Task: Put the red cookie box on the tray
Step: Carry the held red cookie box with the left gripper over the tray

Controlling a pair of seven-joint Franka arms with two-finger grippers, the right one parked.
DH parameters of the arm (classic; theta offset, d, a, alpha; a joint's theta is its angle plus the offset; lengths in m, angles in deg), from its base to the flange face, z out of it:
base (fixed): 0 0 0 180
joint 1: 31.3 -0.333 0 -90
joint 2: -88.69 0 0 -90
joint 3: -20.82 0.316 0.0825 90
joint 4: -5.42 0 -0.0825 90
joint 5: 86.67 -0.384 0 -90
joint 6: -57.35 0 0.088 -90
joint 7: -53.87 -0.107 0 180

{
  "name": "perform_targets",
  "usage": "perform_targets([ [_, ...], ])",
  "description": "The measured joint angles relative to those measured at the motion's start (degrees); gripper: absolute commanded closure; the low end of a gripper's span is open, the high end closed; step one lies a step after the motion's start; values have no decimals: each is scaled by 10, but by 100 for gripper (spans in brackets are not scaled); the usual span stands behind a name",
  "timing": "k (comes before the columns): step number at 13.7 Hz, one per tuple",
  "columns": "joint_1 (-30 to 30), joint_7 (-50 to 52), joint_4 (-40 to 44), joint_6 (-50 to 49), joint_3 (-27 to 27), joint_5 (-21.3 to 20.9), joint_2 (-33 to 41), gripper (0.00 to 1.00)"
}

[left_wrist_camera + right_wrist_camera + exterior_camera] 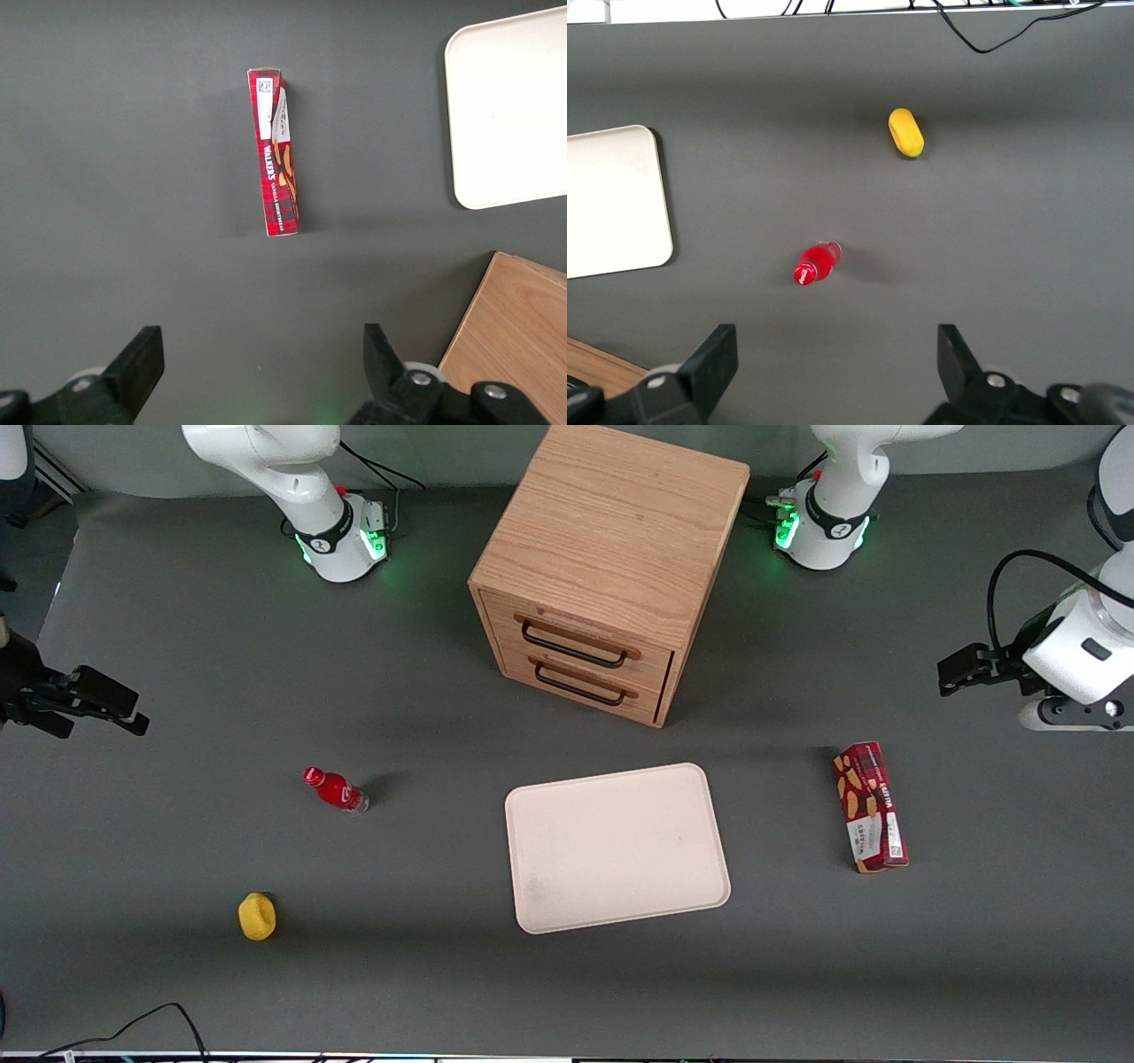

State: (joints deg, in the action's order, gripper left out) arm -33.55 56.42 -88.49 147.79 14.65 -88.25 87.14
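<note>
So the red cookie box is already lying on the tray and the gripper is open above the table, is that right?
Not quite. The front view shows the red cookie box lying on the table, apart from the tray, toward the working arm's end. The rest holds: the gripper hangs above the table, jaws open.

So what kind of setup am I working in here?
Likely a lab test bench: a grey-matted table with staged props, a cabinet, tray and cookie box. The gripper hangs open above the table.

The red cookie box (275, 152) carries white lettering — too small to read.
</note>
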Motion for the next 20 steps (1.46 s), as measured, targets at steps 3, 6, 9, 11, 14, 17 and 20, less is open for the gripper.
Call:
perform_targets([
  [3, 0, 0, 0, 0, 1, 0, 0, 0],
  [6, 0, 1, 0, 0, 1, 1, -6, 0],
  [9, -2, 2, -1, 12, 7, 7, -40, 0],
  [11, -11, 2, -11, 61, 9, 7, -77, 0],
  [14, -20, 1, -81, 226, 11, 8, -124, 0],
  [17, -18, 1, -143, 370, 8, 8, -185, 11],
  [20, -19, 1, -148, 432, 9, -9, -232, 64],
])
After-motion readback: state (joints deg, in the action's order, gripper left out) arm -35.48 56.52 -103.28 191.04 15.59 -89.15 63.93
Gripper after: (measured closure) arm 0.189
